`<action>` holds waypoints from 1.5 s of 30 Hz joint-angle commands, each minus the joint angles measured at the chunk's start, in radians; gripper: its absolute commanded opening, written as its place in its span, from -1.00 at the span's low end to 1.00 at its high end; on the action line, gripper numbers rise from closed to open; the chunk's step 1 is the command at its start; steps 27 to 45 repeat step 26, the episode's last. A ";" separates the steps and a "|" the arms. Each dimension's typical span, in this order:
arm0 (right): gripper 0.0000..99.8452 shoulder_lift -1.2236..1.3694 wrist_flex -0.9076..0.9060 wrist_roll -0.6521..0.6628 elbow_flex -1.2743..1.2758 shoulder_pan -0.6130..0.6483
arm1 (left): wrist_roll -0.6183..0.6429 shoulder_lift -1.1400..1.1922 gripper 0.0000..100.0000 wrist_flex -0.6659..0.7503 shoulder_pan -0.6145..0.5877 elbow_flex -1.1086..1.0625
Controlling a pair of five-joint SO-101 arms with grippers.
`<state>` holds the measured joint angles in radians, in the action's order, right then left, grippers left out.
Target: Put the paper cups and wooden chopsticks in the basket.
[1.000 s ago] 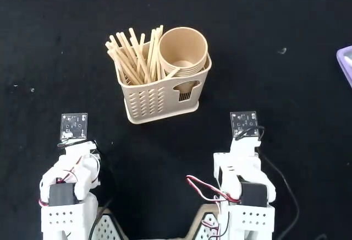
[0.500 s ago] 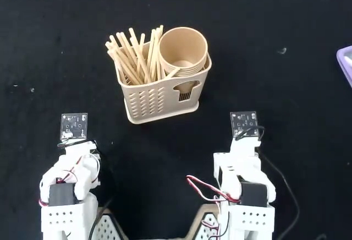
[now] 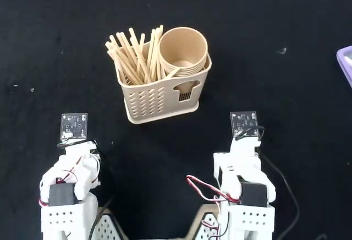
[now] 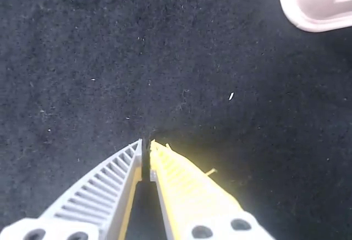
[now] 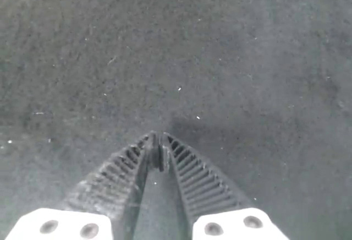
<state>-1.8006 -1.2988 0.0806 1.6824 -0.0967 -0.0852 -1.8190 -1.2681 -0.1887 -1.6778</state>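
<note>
- We count one basket [image 3: 163,96], beige and slotted, standing upright on the black desk [image 3: 286,102], ahead of both arms and about midway between them.
- The paper cups [image 3: 183,51] sit nested in one stack in the basket's right-hand part. Several rims show one inside another, but we cannot tell the exact number.
- The wooden chopsticks [image 3: 135,58] stand in one bundle in the basket's left-hand part, leaning and crossing each other. There are well over ten, too overlapped for us to count exactly.
- We count two arms, the left arm [image 3: 69,180] and the right arm [image 3: 243,175], both folded back at the near edge of the desk, well apart from the basket.
- The left claw [image 4: 146,143] has its white and yellow fingers pressed together over bare desk, pinching nothing. A corner of the basket shows farther off in its wrist view.
- The right claw [image 5: 157,138] is likewise pressed together with nothing between its dark fingers, above bare desk.
- One lilac object [image 3: 345,64] shows at the far right edge of the desk. We cannot tell what it is.
- Against the earlier frames we find no difference: the basket, cups, chopsticks and both arms lie exactly as they did a second ago.
</note>
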 commanded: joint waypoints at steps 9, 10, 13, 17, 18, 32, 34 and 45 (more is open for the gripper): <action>-0.98 -0.093 -0.008 0.000 0.002 0.008 | 0.006 -0.005 -0.94 -0.005 -0.007 -0.024; -0.98 -0.093 -0.008 0.000 0.002 0.008 | 0.006 -0.005 -0.94 -0.005 -0.007 -0.024; -0.98 -0.093 -0.008 0.000 0.002 0.008 | 0.006 -0.005 -0.94 -0.005 -0.007 -0.024; -0.98 -0.093 -0.008 0.000 0.002 0.008 | 0.006 -0.005 -0.94 -0.005 -0.007 -0.024; -0.98 -0.093 -0.008 0.000 0.002 0.008 | 0.006 -0.005 -0.94 -0.005 -0.007 -0.024; -0.98 -0.093 -0.008 0.000 0.002 0.008 | 0.006 -0.005 -0.94 -0.005 -0.007 -0.024; -0.98 -0.093 -0.008 0.000 0.002 0.008 | 0.006 -0.005 -0.94 -0.005 -0.007 -0.024; -0.98 -0.093 -0.008 0.000 0.002 0.008 | 0.006 -0.005 -0.94 -0.005 -0.007 -0.024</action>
